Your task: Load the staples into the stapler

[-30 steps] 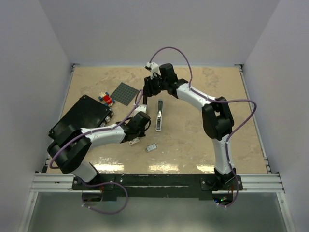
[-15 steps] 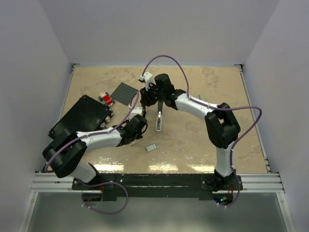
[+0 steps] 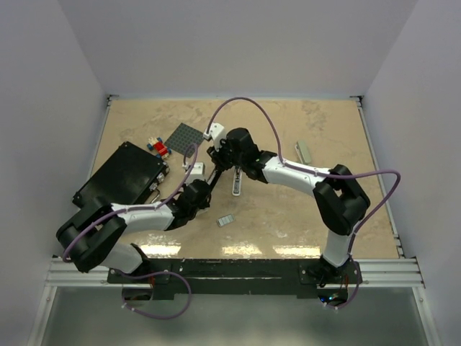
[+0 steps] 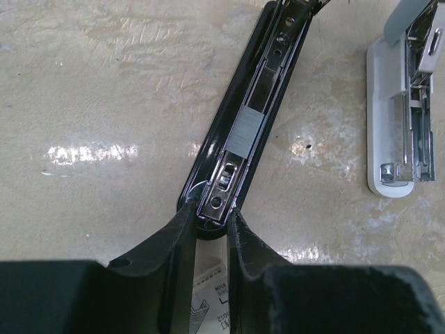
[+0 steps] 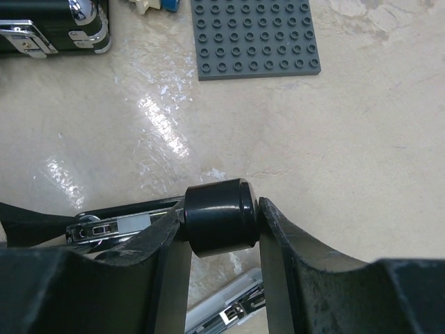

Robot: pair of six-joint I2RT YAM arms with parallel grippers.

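A black stapler [image 4: 217,132] lies open and is held at both ends. My left gripper [image 4: 212,212] is shut on its near metal end. My right gripper [image 5: 221,209] is shut on the round black knob [image 5: 219,221] at its far end. The staples [image 4: 247,130], a small ribbed grey block, sit in the metal channel of the stapler's magazine, partway along it. They also show in the right wrist view as the grey staples [image 5: 130,222] beside my left finger. From above, both grippers meet near the table's middle, left gripper [image 3: 202,187] and right gripper [image 3: 218,164].
A white stapler [image 3: 236,183] lies open just right of the black one. A little white box [image 3: 226,220] sits near the front. A grey studded baseplate [image 3: 184,138], coloured bricks [image 3: 156,147] and a black case [image 3: 119,176] stand at the left. A grey bar [image 3: 303,151] lies right.
Both arms have shifted toward the near left with the black stapler between them. The right gripper came forward while the left gripper drew back.
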